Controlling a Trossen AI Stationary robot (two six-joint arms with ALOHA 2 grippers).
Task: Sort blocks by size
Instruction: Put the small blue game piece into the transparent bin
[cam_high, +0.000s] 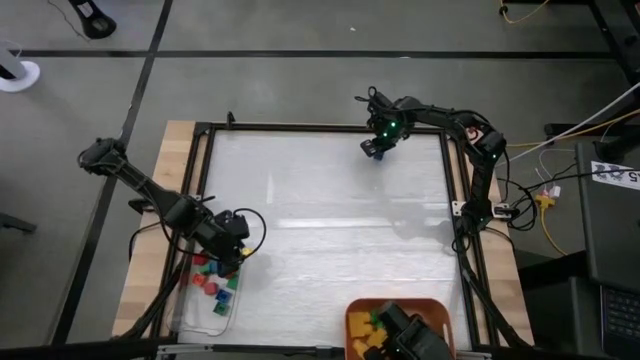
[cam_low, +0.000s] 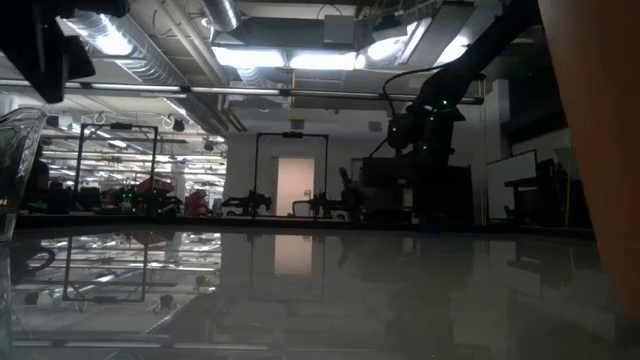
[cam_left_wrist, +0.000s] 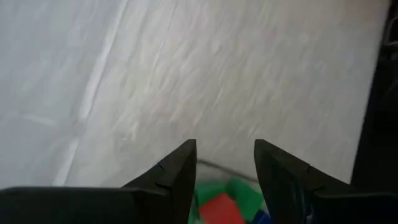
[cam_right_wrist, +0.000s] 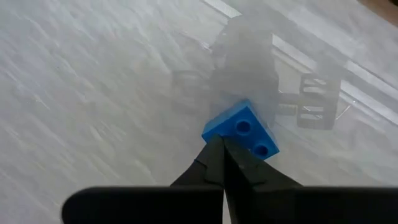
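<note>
My right gripper (cam_high: 375, 150) is at the table's far side, right of the middle, shut and empty just above a small blue studded brick (cam_right_wrist: 241, 130); two of its studs show. My left gripper (cam_high: 232, 248) is open and empty at the table's left side, over the far end of a clear tray (cam_high: 212, 290) that holds red, green and blue blocks (cam_high: 208, 280). In the left wrist view, a red block (cam_left_wrist: 219, 206) and a green block (cam_left_wrist: 239, 190) show between and below the open fingers (cam_left_wrist: 180, 168). My right gripper has the blue brick beneath its two shut fingertips, not between them. The brick shows beyond the fingertips with its studded face toward the camera. It lies on the white table top.
An orange bowl (cam_high: 356, 312) with yellow and green blocks stands at the table's near edge, right of the middle, partly under a dark camera mount. A black frame (cam_high: 300, 128) borders the white table top (cam_high: 330, 230). Cables and equipment lie beyond the right edge.
</note>
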